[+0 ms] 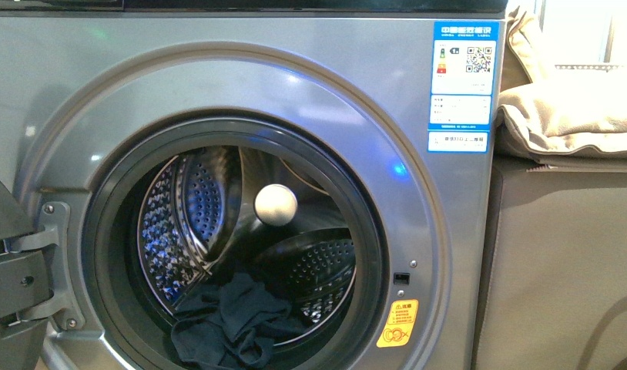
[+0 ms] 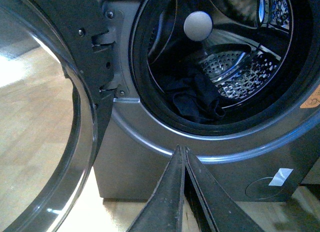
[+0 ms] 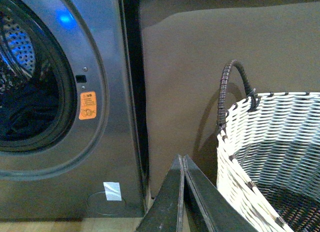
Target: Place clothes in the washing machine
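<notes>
The silver-grey washing machine (image 1: 241, 77) fills the front view, its porthole open. The dark navy clothes (image 1: 229, 320) lie in a heap at the bottom front of the perforated drum; they also show in the left wrist view (image 2: 192, 100). My left gripper (image 2: 182, 148) is shut and empty, held low in front of the machine below the porthole rim. My right gripper (image 3: 181, 157) is shut and empty, to the right of the machine (image 3: 100, 52), beside a white woven basket (image 3: 280, 142). Neither gripper shows in the front view.
The machine's door (image 2: 65, 67) hangs open on the left on its hinge (image 1: 33, 254). A grey-beige cabinet (image 1: 564, 262) stands right of the machine, with beige padded fabric (image 1: 572, 108) on top. The basket has a dark handle (image 3: 235, 72). The floor is light wood (image 2: 35, 142).
</notes>
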Controlling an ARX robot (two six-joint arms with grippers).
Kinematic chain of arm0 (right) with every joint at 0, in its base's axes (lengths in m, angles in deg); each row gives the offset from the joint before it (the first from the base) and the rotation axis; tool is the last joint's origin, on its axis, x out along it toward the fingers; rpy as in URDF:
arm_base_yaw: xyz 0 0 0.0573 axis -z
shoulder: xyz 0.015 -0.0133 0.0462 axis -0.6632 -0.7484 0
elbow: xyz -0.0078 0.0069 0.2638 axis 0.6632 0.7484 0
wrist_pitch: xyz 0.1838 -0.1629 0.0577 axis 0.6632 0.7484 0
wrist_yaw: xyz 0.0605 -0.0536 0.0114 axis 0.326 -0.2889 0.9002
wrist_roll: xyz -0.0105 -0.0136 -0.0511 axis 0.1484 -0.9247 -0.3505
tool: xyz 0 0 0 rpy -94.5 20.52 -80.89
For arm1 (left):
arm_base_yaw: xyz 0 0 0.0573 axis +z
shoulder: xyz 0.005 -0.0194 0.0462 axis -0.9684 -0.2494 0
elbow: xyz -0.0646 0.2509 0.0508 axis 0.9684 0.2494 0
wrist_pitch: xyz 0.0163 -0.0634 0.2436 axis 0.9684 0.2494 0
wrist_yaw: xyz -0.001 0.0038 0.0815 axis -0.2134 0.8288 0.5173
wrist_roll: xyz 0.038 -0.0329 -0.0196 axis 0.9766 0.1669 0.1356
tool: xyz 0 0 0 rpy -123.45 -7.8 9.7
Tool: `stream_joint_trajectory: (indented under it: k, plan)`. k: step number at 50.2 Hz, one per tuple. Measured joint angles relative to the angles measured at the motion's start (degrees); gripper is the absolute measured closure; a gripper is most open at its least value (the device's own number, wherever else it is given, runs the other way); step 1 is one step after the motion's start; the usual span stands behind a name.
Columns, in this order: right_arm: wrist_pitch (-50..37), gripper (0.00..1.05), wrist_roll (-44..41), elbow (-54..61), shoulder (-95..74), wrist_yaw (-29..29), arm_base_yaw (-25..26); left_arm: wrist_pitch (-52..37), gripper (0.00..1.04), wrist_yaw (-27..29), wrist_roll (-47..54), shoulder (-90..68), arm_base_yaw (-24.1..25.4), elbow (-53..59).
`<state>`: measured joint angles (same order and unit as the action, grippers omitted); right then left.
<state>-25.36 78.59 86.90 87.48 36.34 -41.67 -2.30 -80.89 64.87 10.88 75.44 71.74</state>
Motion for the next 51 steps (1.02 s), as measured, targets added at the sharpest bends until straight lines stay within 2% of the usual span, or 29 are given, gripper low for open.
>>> stream_joint_trajectory:
  k: [5, 7, 27, 30, 32, 34, 36, 51]
  plan:
    - [0.00, 1.02, -0.04, 0.00, 0.00, 0.00, 0.00, 0.00, 1.01, 0.00, 0.00, -0.02, 0.00, 0.00]
    - [0.00, 0.97, -0.09, 0.00, 0.00, 0.00, 0.00, 0.00, 1.01, 0.00, -0.02, 0.00, 0.00, 0.00]
    - [0.00, 0.27, -0.09, 0.00, 0.00, 0.00, 0.00, 0.00, 0.30, 0.00, -0.02, 0.00, 0.00, 0.00]
    - [0.00, 0.13, -0.09, 0.00, 0.00, 0.00, 0.00, 0.00, 0.16, 0.02, -0.02, 0.00, 0.00, 0.00]
    - [0.00, 0.08, -0.09, 0.00, 0.00, 0.00, 0.00, 0.00, 0.09, 0.00, -0.02, 0.00, 0.00, 0.00]
    - [0.00, 0.06, -0.04, 0.00, 0.00, 0.00, 0.00, 0.00, 0.05, 0.00, 0.00, 0.00, 0.00, 0.00]
    - [0.00, 0.08, -0.07, 0.00, 0.00, 0.00, 0.00, 0.00, 0.07, 0.00, -0.02, 0.00, 0.00, 0.00]
    - [0.00, 0.08, -0.07, 0.00, 0.00, 0.00, 0.00, 0.00, 0.07, 0.00, -0.02, 0.00, 0.00, 0.00]
